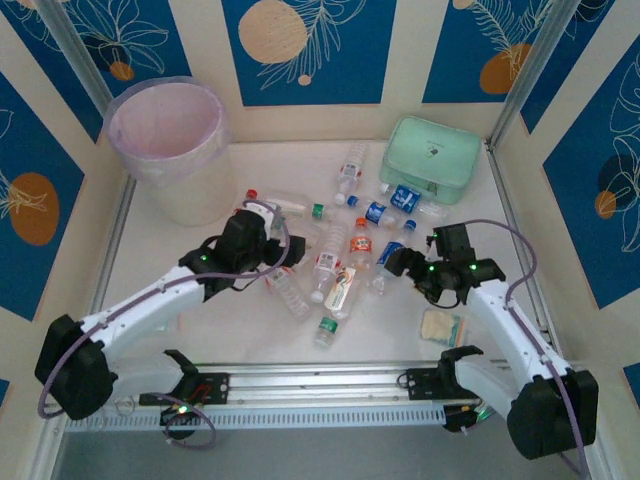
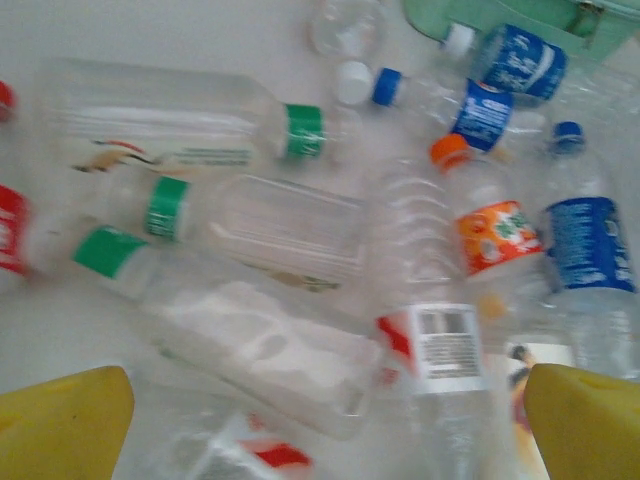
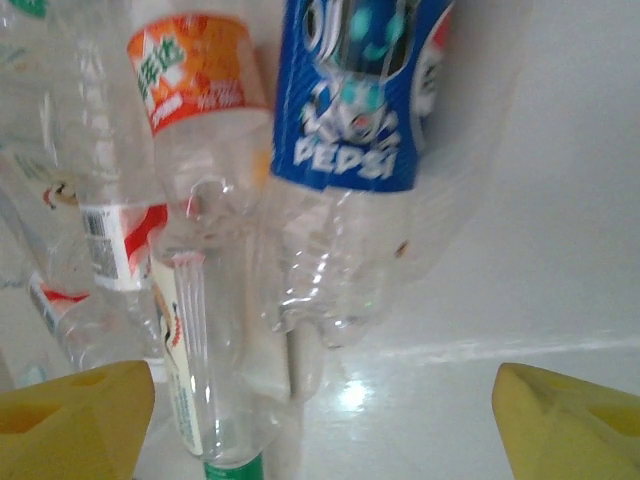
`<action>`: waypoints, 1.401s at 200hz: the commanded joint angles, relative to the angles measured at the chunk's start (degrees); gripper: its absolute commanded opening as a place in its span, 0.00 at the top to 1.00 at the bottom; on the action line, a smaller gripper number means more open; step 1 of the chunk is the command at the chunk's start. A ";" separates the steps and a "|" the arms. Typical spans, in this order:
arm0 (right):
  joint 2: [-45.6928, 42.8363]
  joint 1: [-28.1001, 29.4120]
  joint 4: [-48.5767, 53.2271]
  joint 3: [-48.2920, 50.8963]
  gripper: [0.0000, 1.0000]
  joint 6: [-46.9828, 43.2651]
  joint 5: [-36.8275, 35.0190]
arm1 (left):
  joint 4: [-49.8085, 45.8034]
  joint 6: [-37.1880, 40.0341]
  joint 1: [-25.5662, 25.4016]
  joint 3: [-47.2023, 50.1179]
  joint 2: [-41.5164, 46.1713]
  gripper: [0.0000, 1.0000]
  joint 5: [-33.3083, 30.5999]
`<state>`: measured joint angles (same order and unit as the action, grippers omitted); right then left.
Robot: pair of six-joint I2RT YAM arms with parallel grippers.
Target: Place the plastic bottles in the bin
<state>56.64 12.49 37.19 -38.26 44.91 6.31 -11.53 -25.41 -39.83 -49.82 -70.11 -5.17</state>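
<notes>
Plastic bottles (image 1: 335, 255) lie overlapping mid-frame on the bench (image 1: 150, 245), some hidden by the left arm (image 1: 150, 300); bin (image 1: 195, 190) upper left. Left fingers (image 2: 65, 425) released above blurred bottles. Right fingers (image 3: 75, 415) released, flanking a Pepsi bottle (image 3: 350, 100) cut off at top.

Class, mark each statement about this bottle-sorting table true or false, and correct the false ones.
1. The bin stands at the far left of the table. True.
2. All the bottles are in the bin. False: they lie scattered on the table between the two arms.
3. A green case sits at the far right. True.
4. The left gripper is shut on a bottle. False: it is wide open above the bottles, holding nothing.
5. A Pepsi bottle lies in front of the right gripper. True.
</notes>
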 commanded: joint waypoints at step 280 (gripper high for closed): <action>-0.31 21.15 -14.15 -6.49 0.75 -20.57 9.83 | 26.30 -20.35 -2.09 -10.02 -13.79 0.05 28.72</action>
<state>54.68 30.96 25.06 -43.81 28.71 14.39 6.15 -41.98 -41.52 -60.84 -83.09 20.84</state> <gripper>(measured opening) 0.434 0.965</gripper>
